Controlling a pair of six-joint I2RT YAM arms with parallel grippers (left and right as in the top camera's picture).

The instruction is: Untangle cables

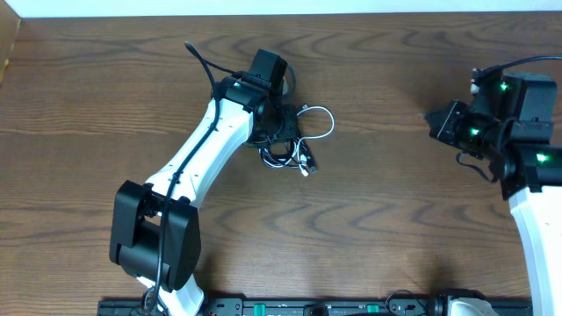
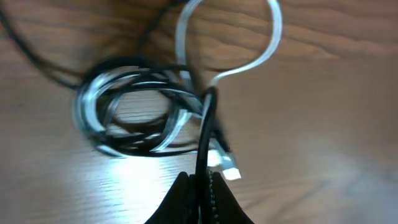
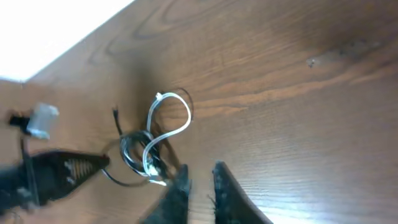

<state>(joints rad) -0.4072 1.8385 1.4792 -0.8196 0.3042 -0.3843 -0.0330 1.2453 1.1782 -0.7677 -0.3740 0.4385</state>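
Cables: the white cable (image 2: 273, 43) and the black cable (image 2: 204, 130) lie wound together in a coil (image 2: 90, 112) on the worktop (image 1: 395, 228).
White loop: sticks out from the coil.
Left end effector (image 2: 200, 179): right beside the coil, pinched tight on the black cable.
Right end effector (image 3: 199, 186): far from the coil, fingers a little apart, holding nothing.

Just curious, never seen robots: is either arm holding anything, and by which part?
The left fingers pinch the black cable on a strand beside the coil. The right fingers hold nothing.
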